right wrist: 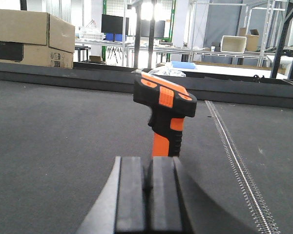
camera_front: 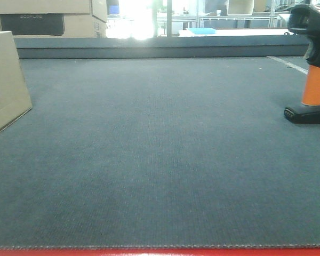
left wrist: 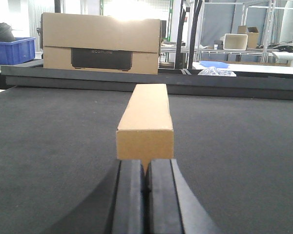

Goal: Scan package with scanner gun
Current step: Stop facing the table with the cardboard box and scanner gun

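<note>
- At right edge of the grey mat [camera_front: 160,160]: scanner gun [camera_front: 316,80], upright on its foot.
- Far left edge: package [camera_front: 4,80], well apart from the gun.
- Left gripper [left wrist: 145,165]: jaws pressed together, empty, package end just ahead.
- Right gripper [right wrist: 147,163]: jaws likewise closed on nothing, gun just ahead.
- Black-banded carton [left wrist: 101,44] beyond the mat.

Front cam: low over mat [camera_front: 160,160], facing banded carton [camera_front: 42,24] at upper left. L wrist cam: close behind package [left wrist: 145,122], carton dead ahead. R wrist cam: close behind scanner gun [right wrist: 165,112], carton far left. All 3 share carton.
</note>
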